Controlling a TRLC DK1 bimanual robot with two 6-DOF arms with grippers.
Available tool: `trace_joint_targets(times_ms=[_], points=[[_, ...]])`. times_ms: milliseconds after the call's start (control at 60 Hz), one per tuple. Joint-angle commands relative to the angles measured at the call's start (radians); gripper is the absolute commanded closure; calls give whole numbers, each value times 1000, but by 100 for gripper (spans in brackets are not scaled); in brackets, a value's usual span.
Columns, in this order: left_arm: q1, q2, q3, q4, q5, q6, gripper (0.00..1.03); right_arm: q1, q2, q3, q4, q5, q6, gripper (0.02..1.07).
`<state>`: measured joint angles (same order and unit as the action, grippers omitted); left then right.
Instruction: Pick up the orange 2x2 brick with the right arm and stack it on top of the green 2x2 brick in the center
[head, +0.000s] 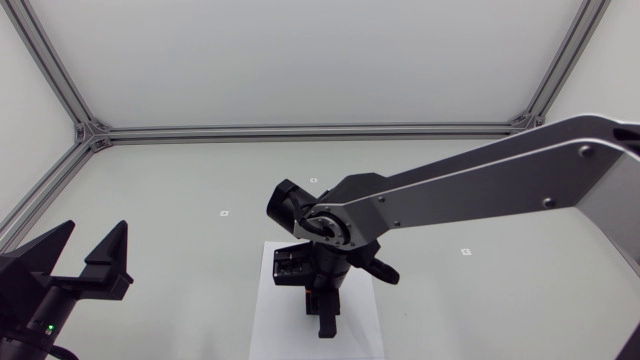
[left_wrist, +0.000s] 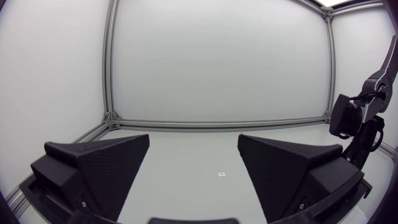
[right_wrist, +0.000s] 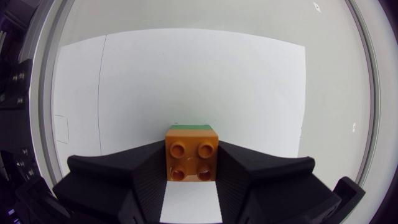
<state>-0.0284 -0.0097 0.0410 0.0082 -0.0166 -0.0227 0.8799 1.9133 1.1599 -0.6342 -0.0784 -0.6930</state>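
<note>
White surface takes up pretty much everything, matte and plain. Biggest thing on top of it is the right arm, silver-grey links with black joints, coming in from the right edge and reaching across to the middle, wrist pointing down toward the near edge. Under that wrist there's a white sheet lying flat at the middle of the near edge.

The left hand sits over by the near-left corner, well apart from the sheet. Its two wedge fingers are spread wide with nothing between them, just bare surface ahead in its own wrist view.

The right hand is over the sheet, and its fingers are closed in on the orange 2x2 brick, one pressed against each side, studs facing up at the camera. From the head view the arm covers the bricks, so you only get them from the right wrist view.

The green 2x2 brick only shows as a thin strip right at the orange one's far edge, and it looks to be directly underneath. Can't tell if the orange is fully seated on it.

Smallest stuff: a few tiny square markers on the surface, one toward the left and one toward the right.
</note>
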Motion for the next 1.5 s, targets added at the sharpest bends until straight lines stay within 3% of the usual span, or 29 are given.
trace_joint_targets(times_ms=[0,567,617,683,767,850,1133,1250,1483], points=[[2,-6,-41,-10,1,6,4,-4,6,-40,-7,2,-22,67],[2,-6,-41,-10,1,6,4,11,16,-29,7,9,-3,67],[2,-6,-41,-10,3,6,4,11,16,-29,7,9,-2,60],[2,-6,-41,-10,1,6,4,11,16,-29,7,14,1,41],[2,-6,-41,-10,1,6,4,13,18,-29,7,17,1,36],[2,-6,-41,-10,1,6,4,13,20,-28,7,26,3,21],[2,-6,-41,-10,1,6,4,16,10,-23,5,26,10,17],[2,-6,-41,-10,1,6,4,18,-25,-22,-7,31,12,8],[2,-6,-41,-10,1,6,4,18,-99,-5,-68,43,23,7]])
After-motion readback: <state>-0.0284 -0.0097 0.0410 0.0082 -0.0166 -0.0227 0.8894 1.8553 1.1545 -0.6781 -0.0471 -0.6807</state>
